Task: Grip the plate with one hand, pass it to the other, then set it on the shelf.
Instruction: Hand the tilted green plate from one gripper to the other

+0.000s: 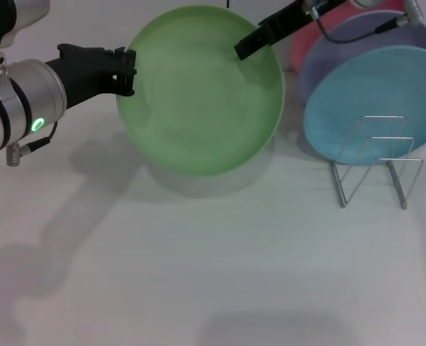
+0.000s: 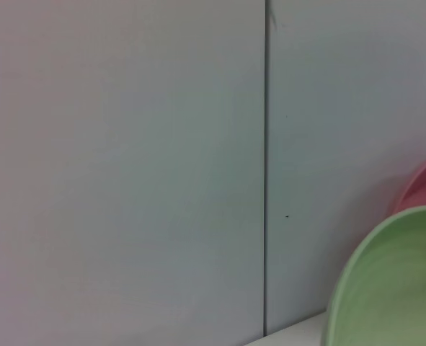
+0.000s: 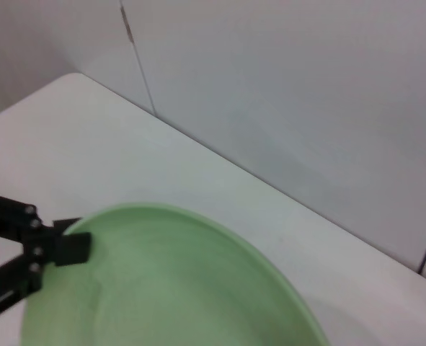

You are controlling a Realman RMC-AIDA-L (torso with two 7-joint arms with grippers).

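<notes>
I counted one green plate (image 1: 198,94) lifted off the table, three plates standing in one wire rack (image 1: 375,162). My left gripper (image 1: 128,72) pinched its rim; my right gripper (image 1: 250,43) touched its far edge, grip unclear.

Four plates in all — one green plate (image 1: 198,94), one light-blue plate (image 1: 375,101), one lavender plate (image 1: 371,43) and one pink plate (image 1: 306,43), of which only a sliver shows behind the lavender one. One wire rack (image 1: 375,162), with three upright loops to be counted on it. Two hands — the left hand (image 1: 126,71), a black pronged one on a silver arm, and the right hand (image 1: 245,47), a slim black one. One small green light (image 1: 37,125) on the left arm, and one bench (image 1: 198,274) under it all
</notes>
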